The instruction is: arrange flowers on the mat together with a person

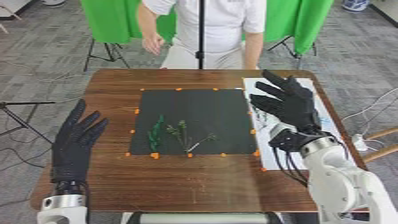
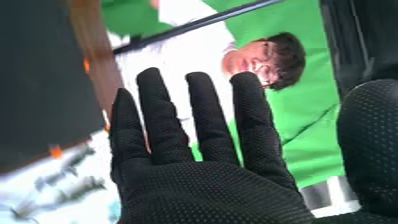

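Observation:
In the head view, the dark mat [image 1: 191, 120] lies on the table. A green stem [image 1: 155, 133] lies at its left part and a branching sprig with small buds [image 1: 184, 136] near its lower middle. My right hand [image 1: 293, 104], fingers straight, is above the white sheet right of the mat, holding nothing. In the right wrist view, the right hand [image 2: 195, 187] has extended fingers, with the thumb apart. My left hand [image 1: 71, 150] is open at the table's left side, away from the stems.
A white sheet [image 1: 269, 155] with plant pieces on it lies along the mat's right side; in the right wrist view more sprigs [image 2: 67, 177] show on it. Orange tape marks [image 1: 155, 155] ring the mat. A person sits behind the table's far edge [image 1: 160, 71], beyond a dark vertical pole [image 1: 201, 30].

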{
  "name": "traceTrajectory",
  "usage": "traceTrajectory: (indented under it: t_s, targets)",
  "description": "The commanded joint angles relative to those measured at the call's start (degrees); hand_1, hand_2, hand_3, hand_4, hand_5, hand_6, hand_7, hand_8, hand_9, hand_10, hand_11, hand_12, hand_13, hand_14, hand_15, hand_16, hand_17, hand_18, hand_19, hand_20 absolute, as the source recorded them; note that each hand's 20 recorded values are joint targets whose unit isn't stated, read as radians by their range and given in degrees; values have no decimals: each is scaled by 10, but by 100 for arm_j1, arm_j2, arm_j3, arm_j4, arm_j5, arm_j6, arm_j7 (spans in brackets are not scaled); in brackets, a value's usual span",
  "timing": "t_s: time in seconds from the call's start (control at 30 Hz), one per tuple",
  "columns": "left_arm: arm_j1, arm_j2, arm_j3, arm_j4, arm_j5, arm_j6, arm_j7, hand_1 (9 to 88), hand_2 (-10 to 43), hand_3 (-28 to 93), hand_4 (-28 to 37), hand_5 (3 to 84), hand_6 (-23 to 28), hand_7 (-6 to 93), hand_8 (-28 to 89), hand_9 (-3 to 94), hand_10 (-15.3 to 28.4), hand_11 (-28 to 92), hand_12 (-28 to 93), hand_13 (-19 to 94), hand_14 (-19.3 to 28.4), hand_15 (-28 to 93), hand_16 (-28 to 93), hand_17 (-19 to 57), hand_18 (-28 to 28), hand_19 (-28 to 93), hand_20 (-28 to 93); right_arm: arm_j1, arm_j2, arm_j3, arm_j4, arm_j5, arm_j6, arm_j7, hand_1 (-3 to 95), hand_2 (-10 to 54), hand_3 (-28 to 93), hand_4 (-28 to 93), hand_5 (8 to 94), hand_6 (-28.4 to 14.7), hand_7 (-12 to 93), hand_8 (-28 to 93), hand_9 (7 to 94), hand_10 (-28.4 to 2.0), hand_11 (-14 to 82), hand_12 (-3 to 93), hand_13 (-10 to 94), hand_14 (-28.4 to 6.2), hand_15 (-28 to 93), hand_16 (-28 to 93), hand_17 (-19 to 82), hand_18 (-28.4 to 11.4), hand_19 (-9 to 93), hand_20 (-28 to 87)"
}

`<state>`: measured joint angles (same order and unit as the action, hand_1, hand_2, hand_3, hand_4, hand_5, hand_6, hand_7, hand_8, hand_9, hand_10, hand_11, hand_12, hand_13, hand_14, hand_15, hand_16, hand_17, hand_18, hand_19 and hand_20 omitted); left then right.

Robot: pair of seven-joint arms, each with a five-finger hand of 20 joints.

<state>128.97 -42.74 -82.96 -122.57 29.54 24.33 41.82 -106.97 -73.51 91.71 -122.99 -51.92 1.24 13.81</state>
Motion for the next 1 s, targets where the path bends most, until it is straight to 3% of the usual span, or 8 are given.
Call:
traceTrajectory:
  t_s: [0.03,0.13,0.23,0.43,0.57,0.6,0.77,1.0]
  targets:
    - [-98,-85,33,70,113,-139,-329,192,96,720,-283,284,39,104,-94,294,169,168,120,247,219,310,-25,-78,194,428,95,46,76,-62,19,792,240,-190,149,40,769,-283,401,-8,124,-128,422,-153,62,116,360,-206,122,225,51,-199,355,151]
    - [-97,-60,76,71,50,-143,-296,196,99,720,-283,287,43,104,-95,296,172,173,121,246,222,318,-24,-80,192,427,99,110,110,-121,39,780,270,-188,146,41,771,-283,400,-7,124,-127,422,-154,63,117,361,-206,122,228,51,-200,354,154]
    - [-105,-112,64,69,76,-153,-382,199,100,719,-283,289,45,104,-95,299,175,178,121,247,223,324,-26,-80,191,427,103,64,93,-84,27,746,225,-193,141,41,778,-283,399,-6,129,-129,423,-153,66,117,362,-206,126,230,47,-201,359,158]
    - [-137,-48,135,73,-48,-115,-313,202,103,721,-283,292,50,109,-96,300,178,186,119,246,225,330,-31,-81,190,426,110,-27,47,14,15,727,135,-155,139,40,783,-283,398,-6,131,-131,426,-152,67,116,364,-207,131,228,45,-201,359,159]
    - [-147,-55,133,74,-20,-116,-354,203,105,720,-283,294,52,108,-96,302,179,190,118,246,225,333,-32,-81,189,426,113,-75,11,75,1,702,61,-136,139,40,783,-283,399,-6,131,-131,429,-151,68,115,366,-206,134,227,44,-202,359,159]
    - [-156,-6,174,67,-81,-72,-279,203,105,721,-283,294,51,108,-96,302,181,191,118,246,225,334,-33,-81,189,426,113,-50,8,71,18,686,28,-135,140,40,783,-283,399,-6,131,-131,429,-151,68,115,367,-206,135,226,44,-202,359,159]
    - [-174,-68,147,75,-27,-99,-359,206,107,720,-283,294,52,109,-96,302,181,194,116,246,226,338,-35,-82,189,428,116,-55,-8,92,14,672,-14,-128,139,40,784,-283,400,-5,131,-131,431,-152,69,114,368,-204,137,224,44,-202,359,159]
    - [-203,10,188,74,-108,-42,-267,207,108,721,-283,296,54,109,-96,302,181,195,115,245,226,340,-37,-82,189,429,117,-36,2,68,15,642,-7,-119,140,40,785,-283,403,-4,135,-133,434,-153,70,114,370,-205,141,223,43,-202,359,159]
